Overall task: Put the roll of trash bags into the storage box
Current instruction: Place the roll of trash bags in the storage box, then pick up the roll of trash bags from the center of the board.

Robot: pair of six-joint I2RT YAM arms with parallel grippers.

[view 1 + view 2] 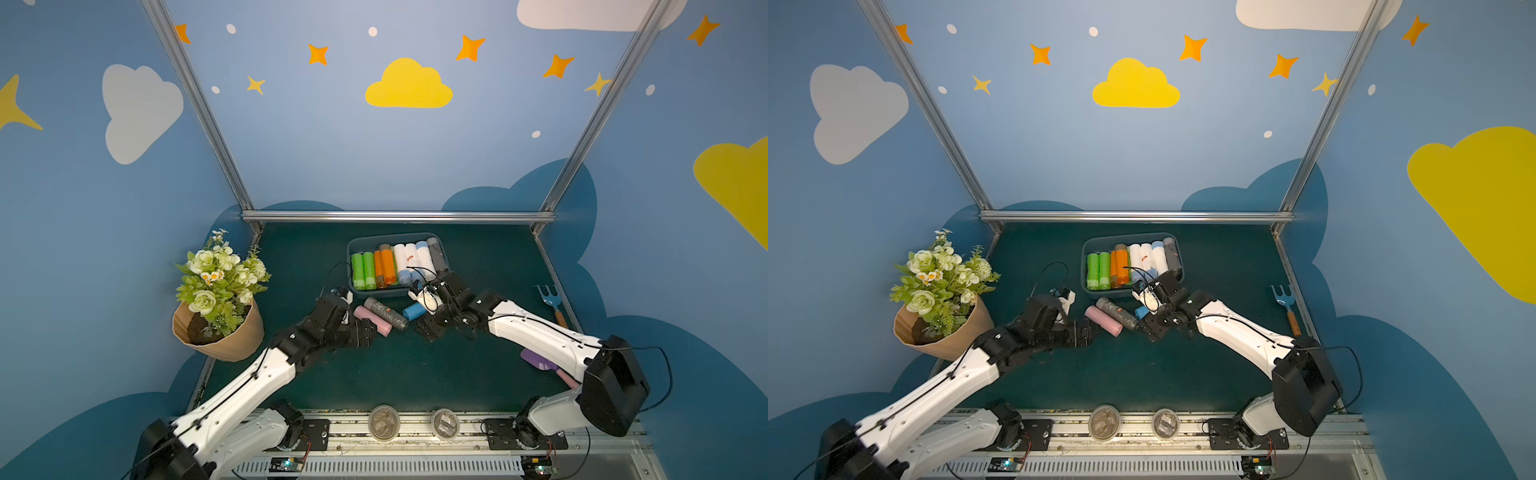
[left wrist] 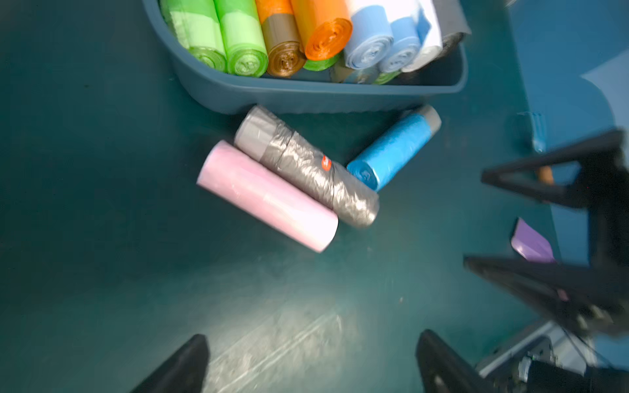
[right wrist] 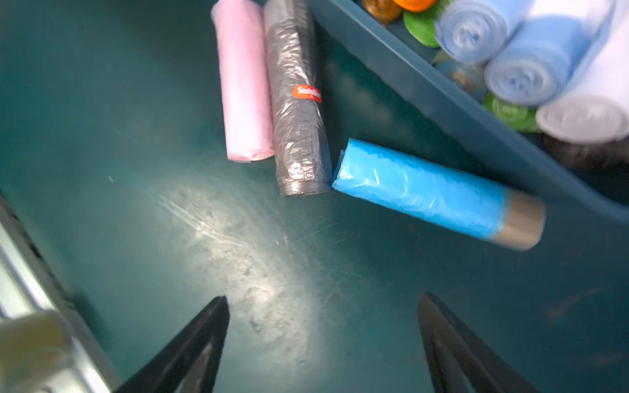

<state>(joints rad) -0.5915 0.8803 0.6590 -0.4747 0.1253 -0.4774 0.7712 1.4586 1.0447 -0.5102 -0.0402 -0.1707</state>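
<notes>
Left gripper (image 2: 313, 335) has its jaws spread and holds nothing, over the mat (image 2: 102, 204). Right gripper (image 3: 323, 296) is the same, wide and empty. Pink roll (image 2: 267, 195) and grey roll (image 2: 306, 166) lie touching on the mat. Blue roll (image 2: 391, 149) has one end at the grey one. All three sit just outside the near wall of the storage box (image 2: 306, 97), which is packed with rolls.

Storage box (image 1: 378, 292): one
Boxed rolls (image 1: 400, 259): eight on top; more beneath, uncountable
Loose rolls: three: pink roll (image 1: 372, 321), grey roll (image 1: 385, 313), blue roll (image 1: 413, 311)
Flower pot (image 1: 232, 336): one
Garden tools: two: blue fork (image 1: 546, 295), purple trowel (image 1: 536, 359)
Clear round tubs (image 1: 383, 422): two
</notes>
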